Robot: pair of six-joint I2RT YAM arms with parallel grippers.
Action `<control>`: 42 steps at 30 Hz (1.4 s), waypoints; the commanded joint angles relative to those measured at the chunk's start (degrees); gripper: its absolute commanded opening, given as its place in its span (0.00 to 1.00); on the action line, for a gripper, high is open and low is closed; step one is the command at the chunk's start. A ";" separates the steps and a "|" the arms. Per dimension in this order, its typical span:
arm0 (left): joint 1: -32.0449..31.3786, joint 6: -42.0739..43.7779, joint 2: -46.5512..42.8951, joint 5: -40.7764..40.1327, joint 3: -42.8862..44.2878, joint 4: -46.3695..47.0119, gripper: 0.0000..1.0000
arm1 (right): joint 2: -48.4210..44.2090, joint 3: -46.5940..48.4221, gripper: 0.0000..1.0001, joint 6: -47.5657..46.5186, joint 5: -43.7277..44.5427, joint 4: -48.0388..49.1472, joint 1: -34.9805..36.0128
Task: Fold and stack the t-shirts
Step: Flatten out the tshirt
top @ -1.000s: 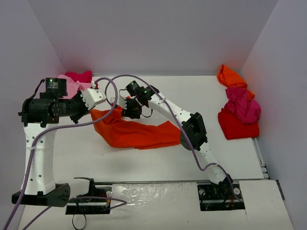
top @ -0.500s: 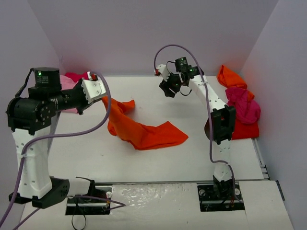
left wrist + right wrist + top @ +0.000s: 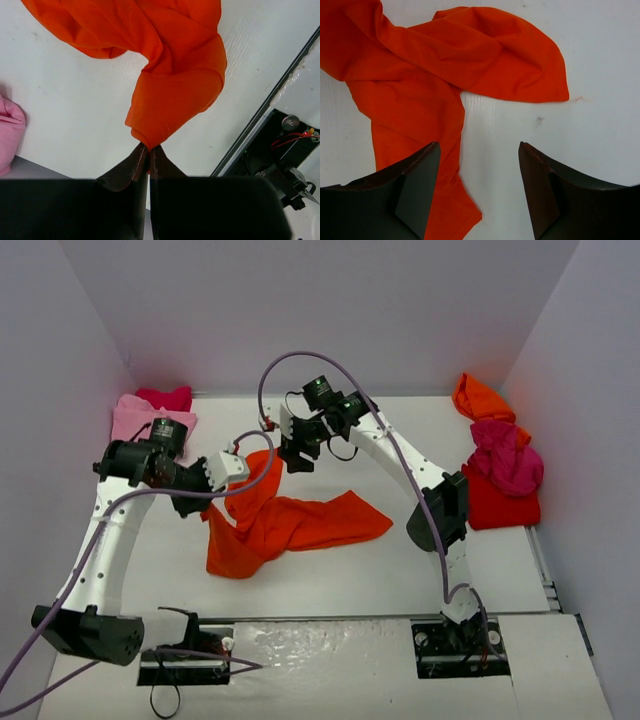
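An orange-red t-shirt [image 3: 300, 525] lies crumpled across the middle of the table. My left gripper [image 3: 246, 472] is shut on a bunched edge of it at its far left end and holds that end raised. In the left wrist view the cloth [image 3: 175, 75] hangs from the closed fingertips [image 3: 145, 148]. My right gripper [image 3: 297, 460] is open and empty, hovering well above the shirt's far edge. In the right wrist view the shirt [image 3: 445, 60] lies under and beyond the left finger, with bare table between the jaws [image 3: 479, 146].
An orange tee [image 3: 480, 400], a magenta tee [image 3: 508, 462] and a red tee [image 3: 495, 505] are piled at the right wall. A light pink tee [image 3: 140, 420] and a magenta one [image 3: 165, 398] sit in the back left corner. White walls enclose the table.
The right arm swung away to the back right, then came back left over the shirt, open. The left gripper, still holding the shirt, lifted it and came down nearer the front; the shirt shifted.
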 commanded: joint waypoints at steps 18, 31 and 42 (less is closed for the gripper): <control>5.81 -1.77 -9.63 -6.61 -4.96 -4.89 0.00 | 17.42 10.11 0.60 -1.57 -2.03 -3.36 8.96; 5.99 -2.55 -11.39 -3.14 -5.13 -4.77 0.00 | 20.78 12.56 0.57 -2.07 3.85 -3.29 14.34; 6.06 -2.27 -12.57 -2.64 -5.59 -5.38 0.00 | 23.95 16.55 0.42 -0.13 12.06 -0.73 16.26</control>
